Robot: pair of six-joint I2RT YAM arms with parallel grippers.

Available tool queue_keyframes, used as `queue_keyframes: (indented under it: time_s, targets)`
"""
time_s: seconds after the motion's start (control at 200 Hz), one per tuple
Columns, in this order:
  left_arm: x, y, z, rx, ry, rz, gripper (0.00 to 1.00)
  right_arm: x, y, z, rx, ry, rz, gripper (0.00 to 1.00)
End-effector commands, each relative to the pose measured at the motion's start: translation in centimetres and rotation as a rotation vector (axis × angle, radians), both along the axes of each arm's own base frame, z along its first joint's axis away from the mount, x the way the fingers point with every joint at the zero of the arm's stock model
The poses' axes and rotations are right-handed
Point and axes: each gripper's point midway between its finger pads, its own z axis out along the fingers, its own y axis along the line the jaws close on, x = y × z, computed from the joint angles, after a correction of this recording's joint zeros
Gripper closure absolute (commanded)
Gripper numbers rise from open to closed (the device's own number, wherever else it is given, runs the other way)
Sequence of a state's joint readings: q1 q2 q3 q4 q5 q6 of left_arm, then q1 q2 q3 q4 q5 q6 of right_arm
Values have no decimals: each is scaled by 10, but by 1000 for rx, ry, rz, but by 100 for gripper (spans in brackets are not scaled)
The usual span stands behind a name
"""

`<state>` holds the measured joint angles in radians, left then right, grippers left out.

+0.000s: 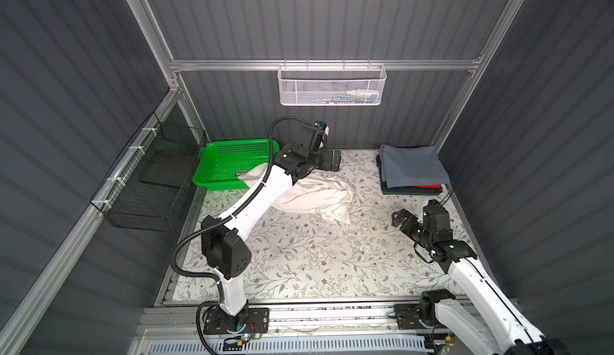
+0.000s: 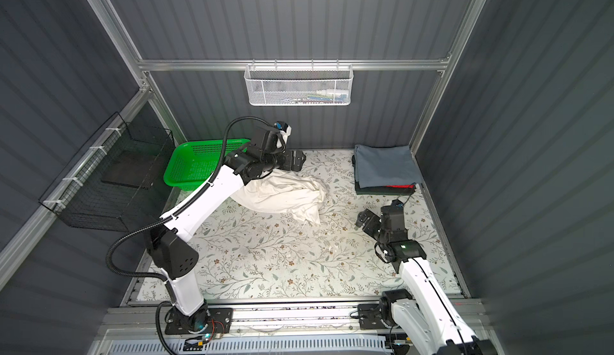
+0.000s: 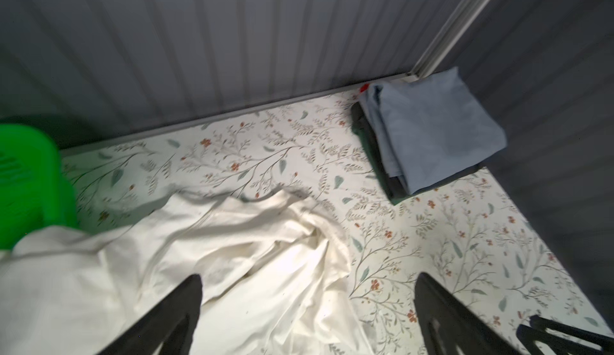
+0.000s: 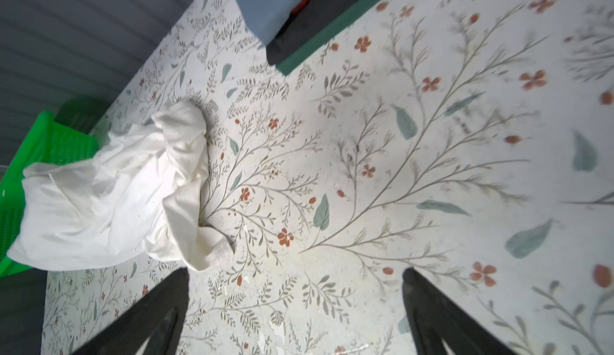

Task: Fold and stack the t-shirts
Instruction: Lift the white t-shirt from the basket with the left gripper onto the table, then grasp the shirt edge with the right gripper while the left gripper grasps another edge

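A green basket (image 1: pixel 229 165) sat at the tabletop's (image 1: pixel 315 260) back left, and the left arm reached over the cream-white tee (image 1: pixel 319 197), hiding part of it in both top views. The tee lay crumpled beside the basket, one corner draped over its rim. The left claw (image 1: pixel 333 160) hung above the tee's far edge, released, jaws spread wide on nothing. The right claw (image 1: pixel 398 218), also released and empty, hovered well apart from that tee, just in front of the folded stack in the back right corner: a slate grey-blue tee (image 1: pixel 412 167) on top, red tee (image 1: pixel 428 186) and dark tee (image 1: pixel 395 189) beneath.
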<state>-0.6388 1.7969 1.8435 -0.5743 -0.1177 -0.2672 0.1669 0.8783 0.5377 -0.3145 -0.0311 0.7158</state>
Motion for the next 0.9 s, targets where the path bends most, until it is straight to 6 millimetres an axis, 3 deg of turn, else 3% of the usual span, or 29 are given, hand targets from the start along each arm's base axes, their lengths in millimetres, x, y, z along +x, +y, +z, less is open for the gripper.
queue_keyframes:
  time_s: [0.0, 0.125, 0.275, 0.29, 0.38, 0.505, 0.68, 0.765, 0.865, 0.895]
  targets:
    - [-9, 60, 35, -44, -125, 263, 0, 11, 33, -2, 42, 21, 67, 1]
    - [-30, 91, 28, -52, -129, 351, 0, 22, 69, -8, 64, 45, 170, 1]
    - [-53, 124, 21, -4, -125, 434, 0, 40, 111, -32, 61, 110, 276, 1]
    - [-55, 128, 7, 24, -104, 440, 0, 42, 114, -33, 59, 115, 283, 1]
    - [-67, 148, 2, 44, -98, 480, 0, 54, 136, -48, 39, 161, 336, 8]
    - [-78, 176, -4, 50, -74, 531, 0, 67, 162, -73, 25, 254, 395, 24]
    - [-80, 200, -27, 44, -13, 571, 0, 73, 170, -90, 37, 268, 397, 44]
    - [-77, 205, -42, 65, 13, 588, 0, 73, 162, -92, -2, 273, 380, 65]
    - [-72, 205, -60, 89, 59, 587, 0, 73, 150, -87, -57, 274, 361, 100]
    - [-70, 204, -64, 89, 70, 585, 0, 73, 146, -83, -65, 275, 356, 100]
